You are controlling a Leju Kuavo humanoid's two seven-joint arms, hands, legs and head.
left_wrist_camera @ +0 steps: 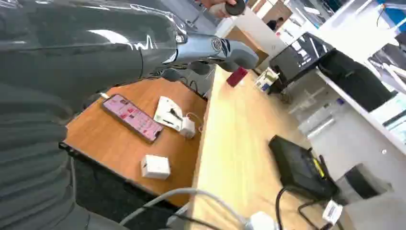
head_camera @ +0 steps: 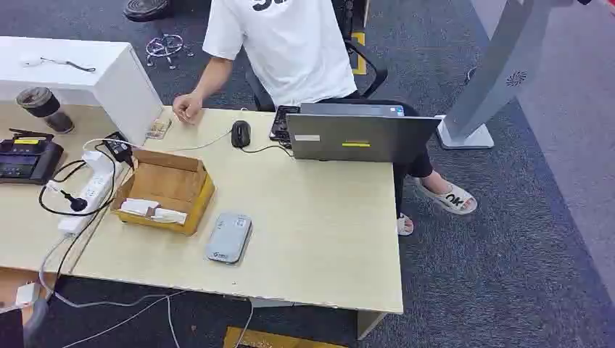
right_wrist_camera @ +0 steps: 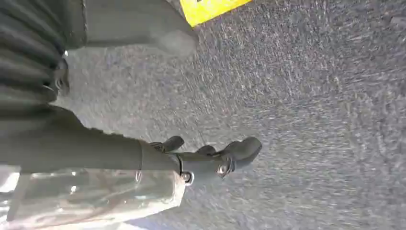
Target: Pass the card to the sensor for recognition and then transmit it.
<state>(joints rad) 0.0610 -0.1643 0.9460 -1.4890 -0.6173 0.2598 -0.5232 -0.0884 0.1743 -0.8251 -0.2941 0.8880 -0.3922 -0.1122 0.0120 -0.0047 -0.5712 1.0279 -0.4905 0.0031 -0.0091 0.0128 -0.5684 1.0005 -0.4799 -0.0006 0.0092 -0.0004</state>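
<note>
pale wood fills the head view: a table (head_camera: 319, 217) with an open cardboard box (head_camera: 165, 190) at about nine o'clock from its middle, and what look like white cards (head_camera: 152, 211) lying in the box's near end, too small to count. just beside the box, toward four o'clock from it, lies one grey sensor pad (head_camera: 229, 237), its long axis running roughly six to twelve o'clock, tilted a little. one laptop (head_camera: 359, 135) and one mouse (head_camera: 241, 133) sit at the far edge, where a person (head_camera: 279, 43) rests a hand (head_camera: 187, 107). one power strip (head_camera: 91, 190) lies left of the box.

in the left wrist view, the left hand (left_wrist_camera: 218, 48) hangs beside the table's left end, fingers extended and apart, holding nothing. one phone (left_wrist_camera: 132, 117) lies on a lower surface, near two small white items.

in the right wrist view, the right hand (right_wrist_camera: 210, 158) hangs over grey carpet (right_wrist_camera: 311, 96), fingers open, empty as far as i can tell.

judged from this, nothing is picked yet; box and cards lie left of centre, so the left hand seems nearer, with the sensor just to their right.
</note>
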